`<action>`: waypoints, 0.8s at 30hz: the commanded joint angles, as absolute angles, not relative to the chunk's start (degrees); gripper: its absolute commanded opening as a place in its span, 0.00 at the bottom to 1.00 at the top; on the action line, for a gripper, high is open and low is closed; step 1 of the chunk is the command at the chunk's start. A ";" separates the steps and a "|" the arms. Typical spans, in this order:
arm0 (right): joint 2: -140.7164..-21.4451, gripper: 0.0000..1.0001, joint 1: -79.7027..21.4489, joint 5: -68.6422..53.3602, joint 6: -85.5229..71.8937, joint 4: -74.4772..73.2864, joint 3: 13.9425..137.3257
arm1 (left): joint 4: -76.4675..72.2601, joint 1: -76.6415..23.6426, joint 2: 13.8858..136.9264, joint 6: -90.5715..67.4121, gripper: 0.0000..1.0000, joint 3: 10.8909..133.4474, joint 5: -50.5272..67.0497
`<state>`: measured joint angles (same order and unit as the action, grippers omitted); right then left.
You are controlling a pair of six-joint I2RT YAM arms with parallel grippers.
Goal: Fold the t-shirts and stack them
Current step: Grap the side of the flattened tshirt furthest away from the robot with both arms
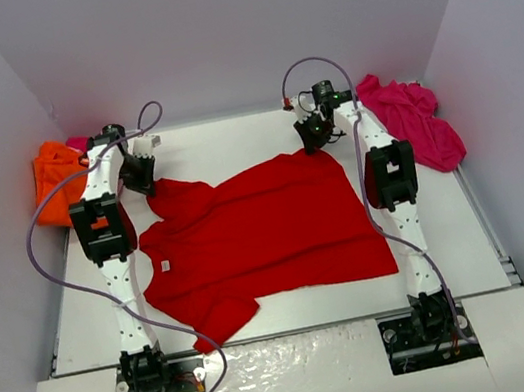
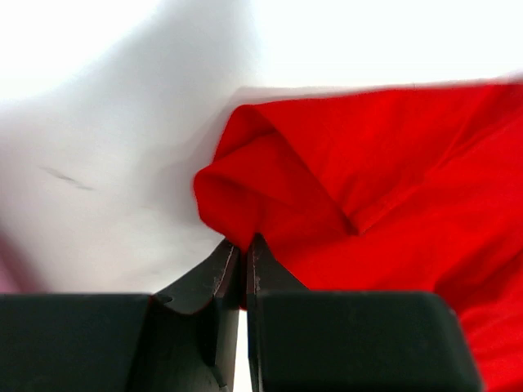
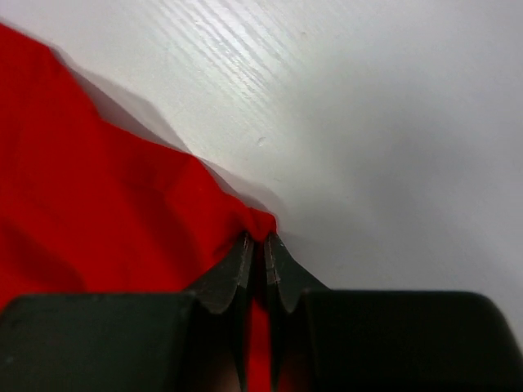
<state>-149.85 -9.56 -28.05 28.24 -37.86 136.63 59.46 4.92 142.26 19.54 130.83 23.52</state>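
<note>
Left end effector (image 2: 243, 247) is clamped on the far sleeve of the red t-shirt (image 1: 258, 232); right end effector (image 3: 260, 239) pinches its far hem corner, cloth spread on the bench (image 1: 221, 137).

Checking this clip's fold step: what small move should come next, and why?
Probably a small joint lift: the left gripper and right gripper are each shut on the far side of the red t-shirt, which lies spread out, unfolded.

Both arms stretch far forward from their bases, elbows raised and wrists pitched downward. The left end effector (image 2: 243, 245) and the right end effector (image 3: 255, 238) have their jaws pressed together, each pinching an edge of the red t-shirt (image 1: 267, 225).
</note>
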 commanded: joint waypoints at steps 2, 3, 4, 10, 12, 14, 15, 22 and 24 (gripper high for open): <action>-144.76 0.00 -10.02 -13.39 23.74 -32.83 132.36 | 57.15 4.92 140.06 16.86 0.00 141.83 19.00; -143.80 0.00 -10.09 -11.89 22.92 -31.46 132.29 | 57.43 4.92 140.53 16.73 0.00 144.21 18.32; -143.09 0.00 -10.26 -10.62 22.73 -30.52 132.16 | 57.52 4.92 140.89 16.47 0.00 145.87 17.82; -140.59 0.00 -10.59 -6.01 21.67 -25.56 132.08 | 55.99 4.75 141.73 15.52 0.00 153.58 14.96; -140.38 0.00 -10.63 -5.28 21.21 -24.34 132.45 | 54.55 4.75 141.02 15.22 0.00 153.71 13.79; -139.89 0.00 -10.72 -3.99 20.69 -22.25 131.81 | 52.10 4.83 140.31 14.62 0.00 152.73 13.01; -139.50 0.00 -10.72 -3.53 20.40 -21.39 131.41 | 50.84 4.83 139.68 14.51 0.00 152.16 12.67; -139.32 0.00 -10.45 1.90 20.31 -18.69 133.95 | 48.18 4.40 140.03 15.21 0.00 155.46 11.14; -139.50 0.00 -10.37 4.18 20.72 -17.20 135.05 | 47.62 4.39 140.35 15.37 0.00 156.35 10.72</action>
